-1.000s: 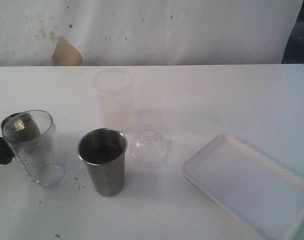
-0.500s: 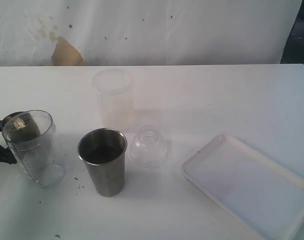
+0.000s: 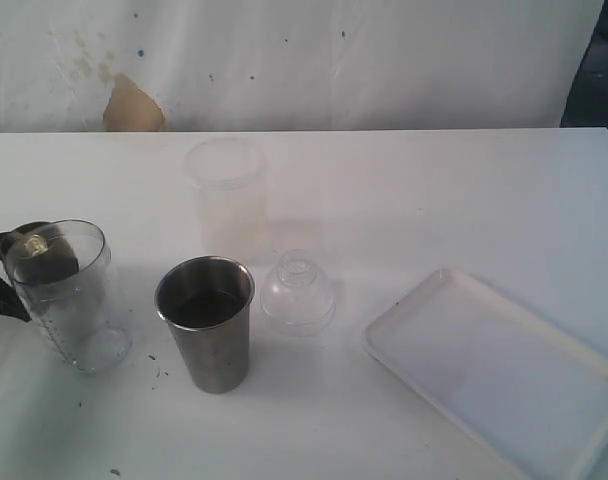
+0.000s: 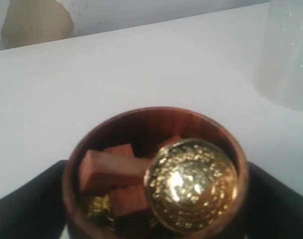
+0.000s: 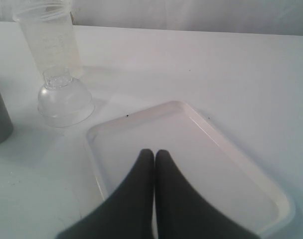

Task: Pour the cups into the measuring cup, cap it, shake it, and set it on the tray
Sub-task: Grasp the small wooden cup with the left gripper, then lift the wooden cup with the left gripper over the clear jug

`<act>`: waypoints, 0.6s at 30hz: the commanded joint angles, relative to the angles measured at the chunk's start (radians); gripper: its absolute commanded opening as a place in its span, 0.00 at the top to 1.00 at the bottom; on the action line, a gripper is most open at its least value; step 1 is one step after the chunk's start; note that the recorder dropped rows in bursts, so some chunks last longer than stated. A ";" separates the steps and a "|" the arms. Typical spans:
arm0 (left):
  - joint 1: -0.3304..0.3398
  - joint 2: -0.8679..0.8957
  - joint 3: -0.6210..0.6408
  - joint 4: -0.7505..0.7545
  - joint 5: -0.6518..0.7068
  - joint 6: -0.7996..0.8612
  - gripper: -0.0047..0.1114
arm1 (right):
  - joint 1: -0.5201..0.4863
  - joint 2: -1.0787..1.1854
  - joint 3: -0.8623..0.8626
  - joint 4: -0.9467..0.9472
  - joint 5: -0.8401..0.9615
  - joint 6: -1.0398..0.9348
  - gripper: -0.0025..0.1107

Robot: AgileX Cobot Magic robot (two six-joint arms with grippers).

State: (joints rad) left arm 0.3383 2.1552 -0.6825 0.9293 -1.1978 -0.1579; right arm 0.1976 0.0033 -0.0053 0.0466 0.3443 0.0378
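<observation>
Gripping a wood cup point(image 4: 141, 122) of brown blocks point(image 4: 111, 169) and a gold ball point(image 4: 191, 184), the left gripper point(image 4: 156, 206) sits far left, behind the measuring cup point(image 3: 69, 300). Steel tumbler point(image 3: 206, 325) and dome lid point(image 3: 297, 295) stand centre. The right gripper point(image 5: 154, 154), pinched together, hangs over the tray point(image 3: 484, 370), lower right.

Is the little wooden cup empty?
Not empty: the left wrist view shows brown blocks and a gold ball inside the wooden cup.

Bright, washed-out light bleaches the counter point(image 3: 404, 200); the steel tumbler point(image 3: 206, 335) casts only a faint, soft shadow. Wrist views blur up close.
</observation>
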 commanded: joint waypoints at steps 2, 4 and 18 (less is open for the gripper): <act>-0.004 0.001 -0.006 0.013 0.048 0.001 0.61 | 0.001 -0.003 0.005 0.002 -0.002 0.001 0.98; -0.004 0.001 -0.006 0.029 0.061 0.001 0.80 | 0.001 -0.003 0.005 0.002 -0.002 0.001 0.98; -0.004 -0.342 -0.006 0.126 0.212 -0.001 0.96 | 0.001 -0.003 0.005 0.002 -0.002 0.001 0.98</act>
State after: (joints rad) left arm 0.3383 1.8977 -0.6877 1.0151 -1.0282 -0.1549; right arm 0.1976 0.0033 -0.0053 0.0466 0.3443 0.0378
